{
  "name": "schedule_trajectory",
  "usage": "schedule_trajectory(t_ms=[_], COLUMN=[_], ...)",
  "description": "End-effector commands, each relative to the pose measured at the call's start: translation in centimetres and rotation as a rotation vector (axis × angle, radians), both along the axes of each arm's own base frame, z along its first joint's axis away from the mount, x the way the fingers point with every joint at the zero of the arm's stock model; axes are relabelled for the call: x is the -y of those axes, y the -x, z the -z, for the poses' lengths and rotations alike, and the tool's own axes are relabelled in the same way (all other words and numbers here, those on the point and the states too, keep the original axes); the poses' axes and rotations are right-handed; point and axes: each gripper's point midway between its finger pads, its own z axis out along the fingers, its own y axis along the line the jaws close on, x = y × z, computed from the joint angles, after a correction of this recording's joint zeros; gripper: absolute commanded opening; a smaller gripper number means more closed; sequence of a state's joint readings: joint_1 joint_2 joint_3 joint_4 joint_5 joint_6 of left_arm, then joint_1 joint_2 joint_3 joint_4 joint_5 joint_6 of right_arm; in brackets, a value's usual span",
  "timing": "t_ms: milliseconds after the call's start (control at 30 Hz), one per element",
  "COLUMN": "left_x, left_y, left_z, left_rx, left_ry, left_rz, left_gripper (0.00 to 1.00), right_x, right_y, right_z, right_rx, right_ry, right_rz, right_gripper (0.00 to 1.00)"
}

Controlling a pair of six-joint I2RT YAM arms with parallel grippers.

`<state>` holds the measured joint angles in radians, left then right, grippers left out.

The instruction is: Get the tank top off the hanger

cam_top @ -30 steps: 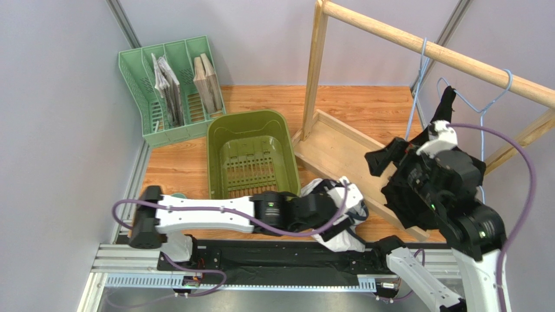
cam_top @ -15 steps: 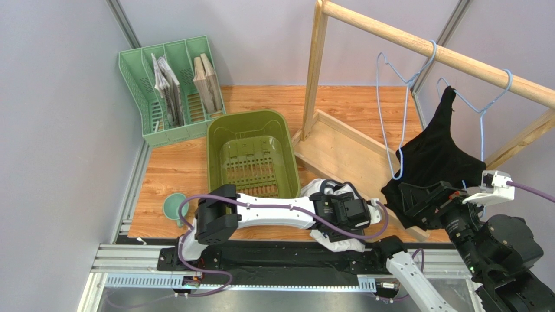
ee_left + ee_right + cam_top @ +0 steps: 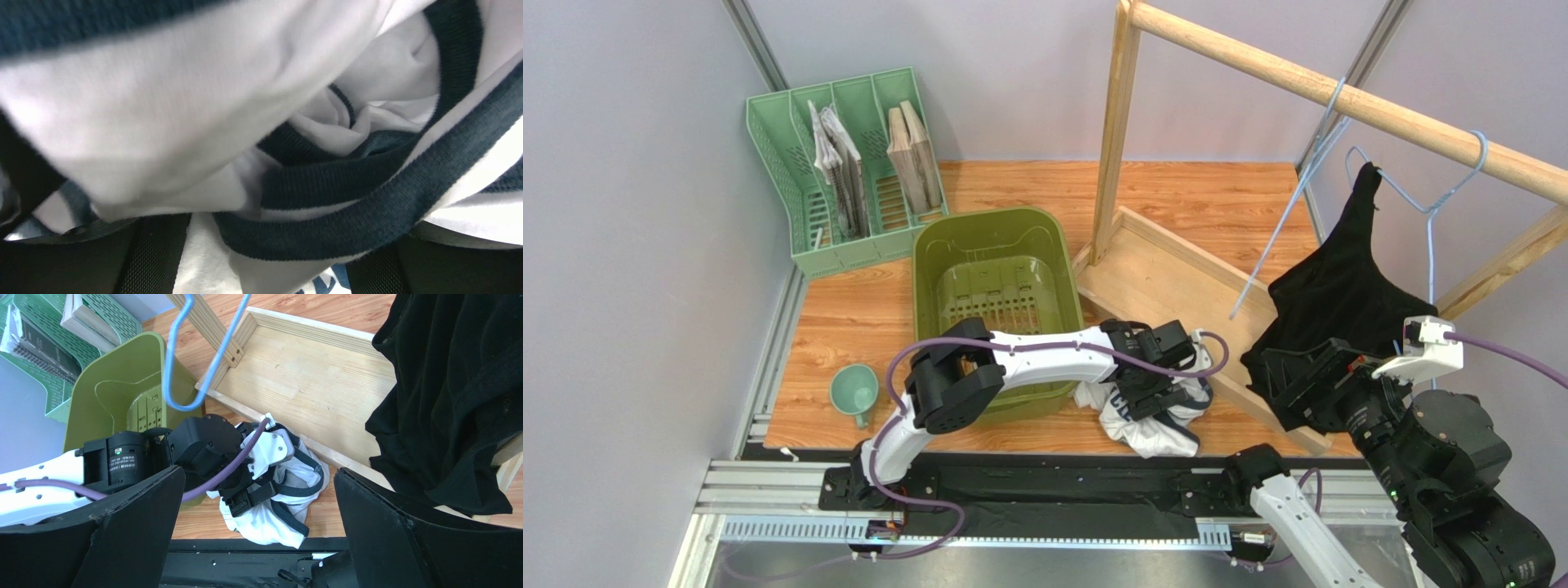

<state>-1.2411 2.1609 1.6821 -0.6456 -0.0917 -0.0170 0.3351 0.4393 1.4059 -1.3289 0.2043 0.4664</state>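
Note:
The white tank top [image 3: 1151,431] with dark navy trim lies crumpled on the table's front edge, off any hanger. It also shows in the right wrist view [image 3: 279,523] and fills the left wrist view [image 3: 184,92]. My left gripper [image 3: 1155,390] is pressed down into it, its fingers [image 3: 153,257] spread wide with cloth and a navy strap between them. An empty blue hanger [image 3: 1284,233] hangs tilted from the wooden rail [image 3: 1308,80]. My right gripper [image 3: 1320,374] is open and empty, low at the right, beside a black garment [image 3: 1345,294].
The black garment hangs on a second blue hanger [image 3: 1431,208] on the rail. The rack's wooden base [image 3: 1161,288] lies behind the tank top. An olive basket [image 3: 989,221] stands left of it, with a mint file rack [image 3: 787,147] and a teal cup [image 3: 854,390] further left.
My right arm dropped from the hanger to the lower right. My left arm folded back, drawing the tank top slightly left. The empty blue hanger is swinging on the rail.

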Motion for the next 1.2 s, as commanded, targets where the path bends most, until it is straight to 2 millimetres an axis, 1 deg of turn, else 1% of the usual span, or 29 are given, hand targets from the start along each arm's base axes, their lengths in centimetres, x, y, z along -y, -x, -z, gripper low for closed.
schedule_trajectory(t_ms=[0,67,167,200,233,267,333,367,400,433,467,500,567,600,667,700,733,767,800,867,900,933,967,1000,1033,1067,1100,1133,1167], left_x=[2.1,2.1,2.2,2.2,2.0,2.1,2.8,3.2,3.1,3.9,4.0,3.9,4.2,4.2,4.2,4.1,4.0,3.8,3.5,3.2,2.7,2.6,2.2,1.8,1.4,0.9,0.3,-0.2,-1.0], left_y=[2.0,2.7,3.9,4.1,4.4,5.3,6.8,8.3,9.1,9.4,10.3,10.6,11.5,11.7,12.0,12.0,11.9,11.8,11.7,10.7,10.5,9.4,8.9,7.7,7.4,6.9,5.5,5.0,4.5], left_z=[1.0,1.3,1.4,1.4,1.5,1.3,-0.3,-1.5,-3.1,-4.6,-6.0,-7.9,-10.5,-12.6,-14.7,-16.5,-17.6,-19.1,-19.4,-21.3,-20.9,-21.6,-22.0,-22.1,-22.6,-23.6,-23.8,-24.5,-25.7], left_rx=[-0.174,-0.210,-0.272,-0.284,-0.298,-0.347,-0.414,-0.484,-0.503,-0.515,-0.555,-0.557,-0.589,-0.582,-0.594,-0.583,-0.588,-0.596,-0.616,-0.638,-0.684,-0.684,-0.693,-0.705,-0.724,-0.721,-0.706,-0.724,-0.710], left_ry=[0.083,0.087,0.111,0.113,0.110,0.123,0.186,0.232,0.272,0.338,0.380,0.424,0.486,0.528,0.570,0.605,0.631,0.665,0.679,0.757,0.756,0.798,0.816,0.841,0.861,0.897,0.933,0.955,0.991], left_rz=[-0.005,-0.002,0.000,-0.007,-0.006,0.015,0.064,0.109,0.131,0.147,0.182,0.203,0.243,0.268,0.292,0.305,0.314,0.310,0.302,0.305,0.261,0.254,0.234,0.194,0.188,0.182,0.157,0.135,0.130], left_gripper=[0.85,0.81,0.68,0.59,0.54,0.41,0.23,0.08,0.00,0.00,0.00,0.00,0.00,0.00,0.00,0.00,0.00,0.00,0.00,0.00,0.00,0.00,0.00,0.00,0.00,0.00,0.00,0.00,0.00], right_x=[0.0,0.0,0.0,-0.2,-0.3,-0.4,-0.7,-0.7,-0.8,-0.8,-0.8,-0.8,-0.9,-0.8,-0.7,-0.7,-0.6,-0.5,-0.5,-0.3,-0.3,-0.3,-0.2,-0.2,-0.2,-0.1,-0.1,-0.1,-0.1], right_y=[0.3,0.4,0.4,0.3,0.3,0.3,0.4,0.5,0.6,0.7,0.8,1.0,1.2,1.4,1.6,1.7,1.8,2.0,2.1,2.3,2.4,2.4,2.6,2.7,2.7,2.9,2.9,2.9,2.9], right_z=[-0.8,-0.8,-0.8,-0.9,-0.9,-0.9,-1.0,-1.2,-1.3,-1.5,-1.6,-1.9,-2.1,-2.3,-2.5,-2.5,-2.7,-2.8,-2.7,-3.0,-3.1,-3.0,-3.3,-3.4,-3.5,-3.7,-3.7,-3.7,-3.8], right_rx=[0.042,0.046,0.047,0.048,0.049,0.048,0.054,0.059,0.062,0.066,0.073,0.078,0.083,0.089,0.093,0.092,0.098,0.101,0.098,0.106,0.106,0.103,0.109,0.113,0.114,0.120,0.120,0.120,0.121], right_ry=[-0.015,-0.015,-0.024,-0.030,-0.035,-0.039,-0.050,-0.053,-0.058,-0.063,-0.066,-0.071,-0.076,-0.078,-0.082,-0.080,-0.081,-0.082,-0.079,-0.081,-0.079,-0.079,-0.079,-0.080,-0.079,-0.081,-0.078,-0.078,-0.079], right_rz=[-0.006,-0.009,-0.005,-0.012,-0.015,-0.019,-0.037,-0.035,-0.041,-0.045,-0.048,-0.048,-0.053,-0.056,-0.052,-0.052,-0.051,-0.050,-0.049,-0.046,-0.046,-0.048,-0.047,-0.047,-0.047,-0.047,-0.048,-0.048,-0.049], right_gripper=[0.99,0.99,0.99,0.99,0.99,0.99,0.98,0.98,0.98,0.98,0.98,0.98,0.98,0.98,0.98,0.98,0.98,0.98,0.98,0.98,0.98,0.98,0.98,0.98,0.98,0.98,0.98,0.98,0.98])
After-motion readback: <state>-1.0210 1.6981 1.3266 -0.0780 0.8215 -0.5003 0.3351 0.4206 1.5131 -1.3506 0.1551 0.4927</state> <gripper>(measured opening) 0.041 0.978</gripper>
